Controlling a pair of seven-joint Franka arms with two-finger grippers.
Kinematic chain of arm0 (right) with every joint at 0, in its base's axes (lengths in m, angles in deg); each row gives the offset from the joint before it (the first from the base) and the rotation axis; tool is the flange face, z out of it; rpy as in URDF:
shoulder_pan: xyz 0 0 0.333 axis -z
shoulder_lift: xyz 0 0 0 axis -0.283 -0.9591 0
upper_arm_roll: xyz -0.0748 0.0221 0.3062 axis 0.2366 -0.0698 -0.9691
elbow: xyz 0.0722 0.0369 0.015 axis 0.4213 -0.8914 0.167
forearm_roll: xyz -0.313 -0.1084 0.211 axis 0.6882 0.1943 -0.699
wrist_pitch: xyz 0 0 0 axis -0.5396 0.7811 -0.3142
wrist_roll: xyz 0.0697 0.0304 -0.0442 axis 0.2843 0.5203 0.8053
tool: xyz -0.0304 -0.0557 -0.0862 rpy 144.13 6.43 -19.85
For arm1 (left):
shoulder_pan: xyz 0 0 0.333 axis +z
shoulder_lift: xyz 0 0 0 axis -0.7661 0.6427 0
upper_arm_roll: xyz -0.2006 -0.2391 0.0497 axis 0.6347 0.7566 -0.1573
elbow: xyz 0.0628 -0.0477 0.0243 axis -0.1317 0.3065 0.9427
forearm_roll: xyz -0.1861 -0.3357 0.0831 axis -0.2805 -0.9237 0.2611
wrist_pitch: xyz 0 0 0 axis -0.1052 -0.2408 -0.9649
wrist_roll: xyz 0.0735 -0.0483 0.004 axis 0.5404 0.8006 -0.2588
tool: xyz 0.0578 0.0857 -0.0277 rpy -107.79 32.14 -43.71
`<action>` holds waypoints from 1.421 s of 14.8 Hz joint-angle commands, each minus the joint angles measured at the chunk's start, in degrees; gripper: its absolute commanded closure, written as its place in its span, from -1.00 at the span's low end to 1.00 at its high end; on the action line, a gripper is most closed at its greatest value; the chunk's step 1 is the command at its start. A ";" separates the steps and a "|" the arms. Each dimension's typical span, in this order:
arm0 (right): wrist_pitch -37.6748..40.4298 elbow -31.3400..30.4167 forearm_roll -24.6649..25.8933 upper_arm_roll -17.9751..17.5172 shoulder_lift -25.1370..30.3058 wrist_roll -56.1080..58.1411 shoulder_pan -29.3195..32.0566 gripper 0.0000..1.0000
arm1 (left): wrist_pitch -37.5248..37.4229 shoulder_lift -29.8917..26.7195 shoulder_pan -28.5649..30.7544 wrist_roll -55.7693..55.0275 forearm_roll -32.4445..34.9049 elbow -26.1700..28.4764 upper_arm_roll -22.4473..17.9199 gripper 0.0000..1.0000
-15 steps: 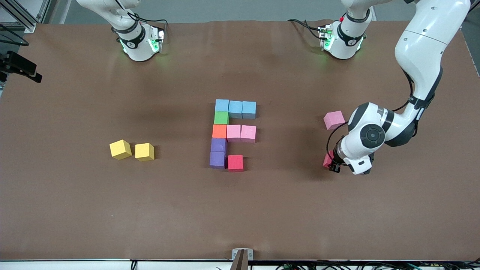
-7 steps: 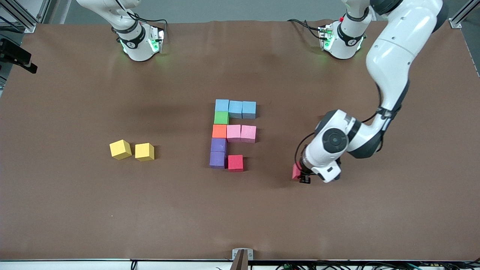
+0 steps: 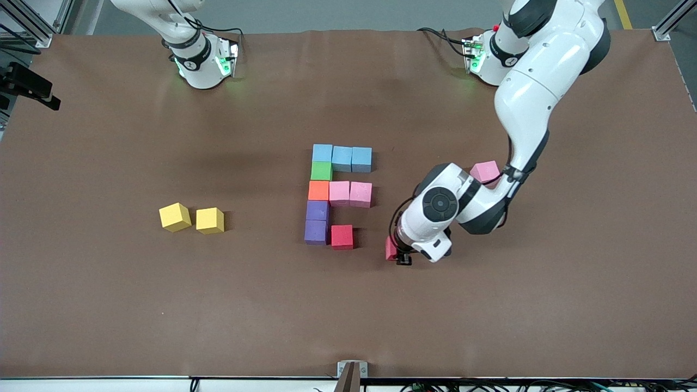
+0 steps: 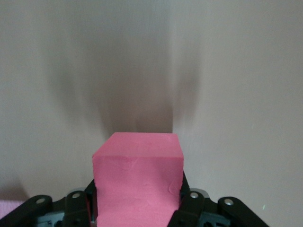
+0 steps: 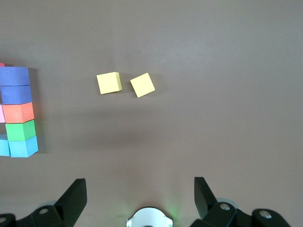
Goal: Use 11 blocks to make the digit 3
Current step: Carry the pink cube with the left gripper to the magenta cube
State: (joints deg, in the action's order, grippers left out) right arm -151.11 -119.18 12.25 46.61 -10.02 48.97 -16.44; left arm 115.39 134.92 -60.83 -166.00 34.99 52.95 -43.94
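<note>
This is a robotics lab bench, no doubt about it: two white arm bases (image 3: pixel 202 60) with green status lights are bolted along one edge of a brown paper-covered table (image 3: pixel 109 305), loose cables (image 3: pixel 441 35) trail beside them, aluminium frame rails (image 3: pixel 32 24) stand at the corners, and small foam cubes (image 3: pixel 209 220) serve as props.

The desk (image 3: pixel 109 305) was plain brown. On it the digit 3 (image 3: pixel 337 196) showed light blue, green, orange, pink, purple and red cubes; two cubes (image 3: pixel 191 218) were yellow, a loose cube (image 3: pixel 484 171) pink, both arms white.
</note>
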 commanded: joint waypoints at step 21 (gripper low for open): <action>-1.68 0.11 0.30 -0.02 2.33 0.35 0.09 -1.00 | 8.44 4.74 -11.15 -5.31 -2.44 -3.38 -5.09 0.41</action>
State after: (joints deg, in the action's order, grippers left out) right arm -152.96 -118.86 12.23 46.63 -8.94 49.00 -16.44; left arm 123.27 137.61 -70.50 -171.21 34.11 50.71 -48.43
